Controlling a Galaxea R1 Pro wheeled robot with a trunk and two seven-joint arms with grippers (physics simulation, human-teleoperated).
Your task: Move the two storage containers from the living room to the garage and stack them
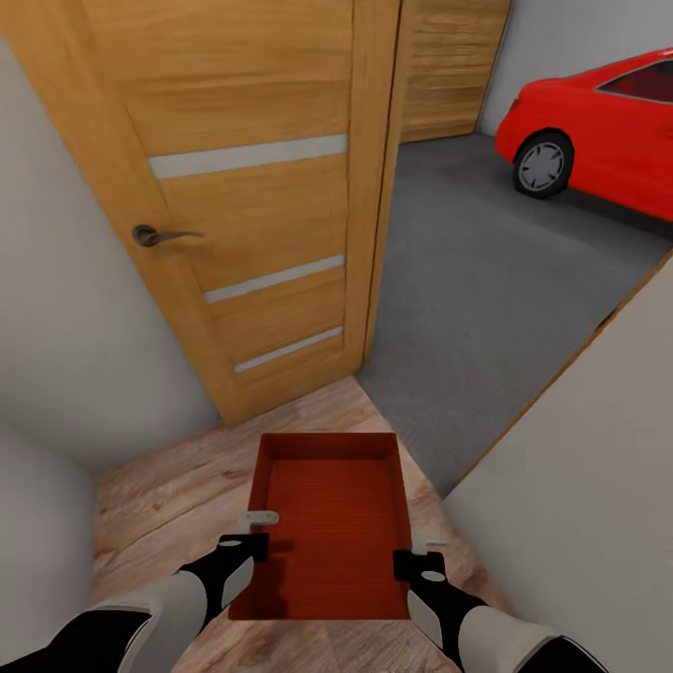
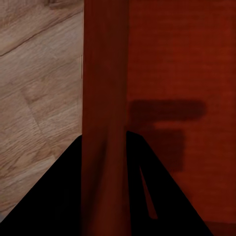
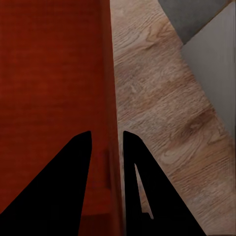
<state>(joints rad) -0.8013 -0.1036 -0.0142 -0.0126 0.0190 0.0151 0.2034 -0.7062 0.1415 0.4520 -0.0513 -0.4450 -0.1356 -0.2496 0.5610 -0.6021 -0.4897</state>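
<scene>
One bin (image 1: pixel 327 523) hangs between the left claw (image 1: pixel 250 535) and right claw (image 1: pixel 419 553), each pinching a side wall, over wood at the garage (image 1: pixel 486 271) doorway; setting down and stacking remain.

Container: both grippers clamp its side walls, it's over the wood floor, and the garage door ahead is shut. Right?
Not quite. The head view shows the door standing open, with the garage floor and red car visible past it. The rest holds: left gripper and right gripper clamp the container walls over wood planks.

Red-orange ribbed container (image 1: pixel 327 523); red car (image 1: pixel 598 131); speckled grey floor (image 1: pixel 486 280); light wood planks (image 1: pixel 178 495)
</scene>
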